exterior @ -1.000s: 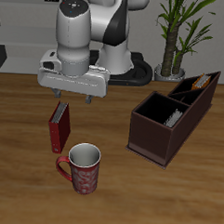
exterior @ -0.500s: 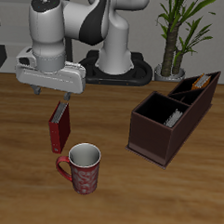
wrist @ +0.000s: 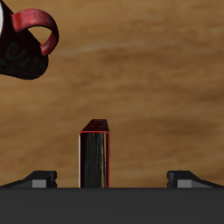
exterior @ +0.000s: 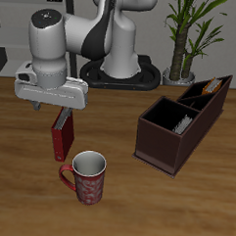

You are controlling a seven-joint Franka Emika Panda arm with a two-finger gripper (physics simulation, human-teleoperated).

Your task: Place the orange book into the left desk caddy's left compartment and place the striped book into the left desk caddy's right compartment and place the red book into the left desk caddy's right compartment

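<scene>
Wooden table (exterior: 184, 207) with the red book (exterior: 61, 135) standing upright beneath the wide-open gripper (exterior: 53, 108), near a mug (exterior: 85, 178) and the desk caddy (exterior: 178, 123).

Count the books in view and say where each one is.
3: the red book stands on the table under the gripper; the striped book and orange book sit in the caddy.

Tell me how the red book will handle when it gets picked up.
The red book stands upright on a narrow edge, so a nudge would probably tip it. Its hard cover looks rigid, likely not floppy. The open end effector straddles it, so a squeeze across the covers should hold.
</scene>
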